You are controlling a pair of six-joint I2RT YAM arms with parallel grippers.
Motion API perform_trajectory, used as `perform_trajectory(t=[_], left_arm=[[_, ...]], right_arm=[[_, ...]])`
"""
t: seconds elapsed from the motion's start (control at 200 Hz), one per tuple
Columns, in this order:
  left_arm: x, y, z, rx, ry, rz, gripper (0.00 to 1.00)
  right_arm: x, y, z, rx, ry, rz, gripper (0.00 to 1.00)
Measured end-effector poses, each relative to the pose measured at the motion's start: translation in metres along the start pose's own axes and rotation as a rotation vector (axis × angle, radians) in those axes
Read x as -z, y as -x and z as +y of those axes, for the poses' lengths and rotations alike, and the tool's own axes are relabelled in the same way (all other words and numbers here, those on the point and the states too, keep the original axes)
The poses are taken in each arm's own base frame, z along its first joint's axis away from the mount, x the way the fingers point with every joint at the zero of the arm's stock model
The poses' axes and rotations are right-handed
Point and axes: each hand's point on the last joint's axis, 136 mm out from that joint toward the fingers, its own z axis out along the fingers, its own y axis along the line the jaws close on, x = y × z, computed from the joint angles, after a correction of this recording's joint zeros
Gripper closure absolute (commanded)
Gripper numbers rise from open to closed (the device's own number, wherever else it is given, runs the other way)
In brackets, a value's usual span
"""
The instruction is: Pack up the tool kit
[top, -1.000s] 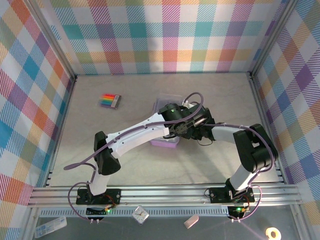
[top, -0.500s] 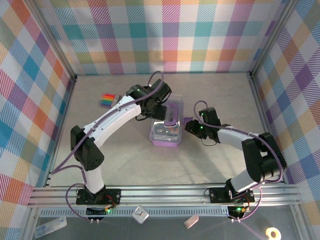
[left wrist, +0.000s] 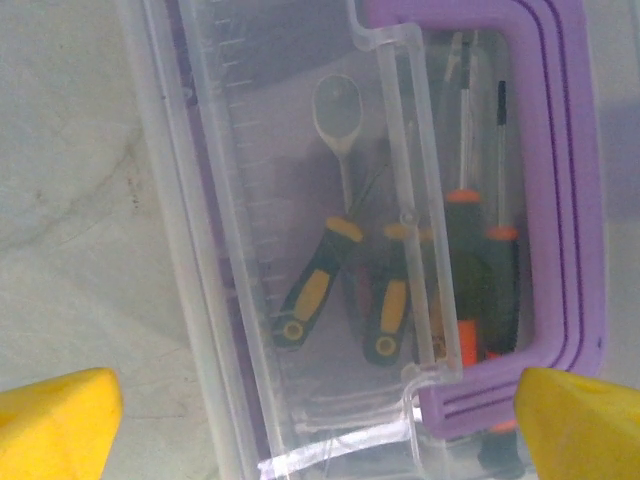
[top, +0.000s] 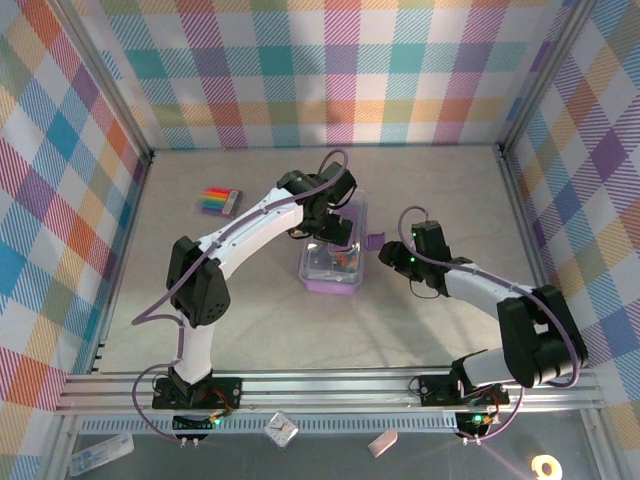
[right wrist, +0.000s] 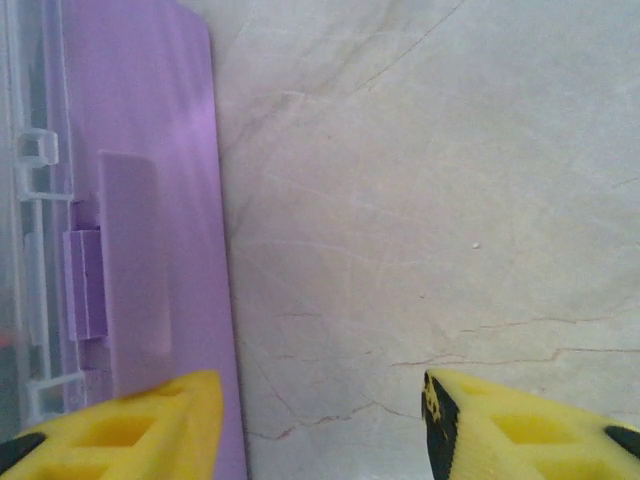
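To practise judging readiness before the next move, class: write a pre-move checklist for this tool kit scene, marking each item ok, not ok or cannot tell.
1. Tools packed: screwdrivers and pliers lie inside the purple box: ok.
2. Cover: clear lid lies over the tools: ok.
3. Lid latched shut: cannot tell.
4. Above the lid, left gripper open and empty: ok.
5. Beside the box, right gripper open and empty over bare table: ok.
6. Stray item: rainbow-striped pack lies apart from the box: ok.
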Motion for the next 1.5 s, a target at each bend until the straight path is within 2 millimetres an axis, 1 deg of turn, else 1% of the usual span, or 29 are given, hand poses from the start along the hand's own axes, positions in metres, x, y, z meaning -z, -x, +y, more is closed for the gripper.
perform_trajectory(t=[0.1, 0.22, 0.34, 0.45, 0.48, 0.655, 0.755, 0.865, 1.0, 1.085, 1.225, 1.425, 1.5], left_arm=[[-0.008, 0.003, 0.001, 0.007, -0.011, 0.007, 0.0], [-0.019, 0.009, 0.008, 0.027, -0.018, 0.016, 0.05], [-0.027, 0.013, 0.009, 0.044, -0.045, 0.021, 0.11], [-0.038, 0.01, 0.008, 0.058, -0.077, 0.026, 0.18], [-0.039, 0.01, 0.008, 0.062, -0.09, 0.02, 0.19], [-0.038, 0.006, 0.021, 0.1, -0.14, -0.038, 0.23], [-0.038, 0.003, 0.034, 0.122, -0.142, -0.075, 0.24], [-0.039, 0.0, 0.045, 0.147, -0.148, -0.116, 0.25], [-0.041, -0.002, 0.056, 0.177, -0.179, -0.153, 0.26], [-0.041, -0.003, 0.06, 0.197, -0.217, -0.17, 0.26], [-0.043, -0.005, 0.07, 0.232, -0.281, -0.182, 0.27], [-0.042, -0.005, 0.072, 0.242, -0.31, -0.185, 0.27], [-0.041, -0.004, 0.073, 0.244, -0.313, -0.189, 0.27]], right_arm=[[0.008, 0.007, -0.004, -0.007, -0.013, -0.049, 0.42], [0.014, 0.012, -0.005, -0.009, -0.02, -0.086, 0.41], [0.014, 0.014, -0.006, -0.011, -0.025, -0.092, 0.39], [0.01, 0.014, 0.0, -0.008, 0.018, -0.073, 0.38], [0.008, 0.012, 0.002, -0.009, 0.035, -0.058, 0.38], [-0.016, -0.001, 0.017, -0.049, 0.208, 0.081, 0.35], [-0.026, -0.007, 0.032, -0.079, 0.339, 0.151, 0.31], [-0.032, -0.013, 0.048, -0.1, 0.462, 0.211, 0.27], [-0.031, -0.016, 0.064, -0.108, 0.577, 0.255, 0.24], [-0.031, -0.018, 0.069, -0.114, 0.62, 0.278, 0.23], [-0.038, -0.019, 0.079, -0.116, 0.662, 0.317, 0.22], [-0.044, -0.009, 0.096, -0.105, 0.708, 0.324, 0.2], [-0.047, -0.005, 0.1, -0.117, 0.719, 0.325, 0.18]])
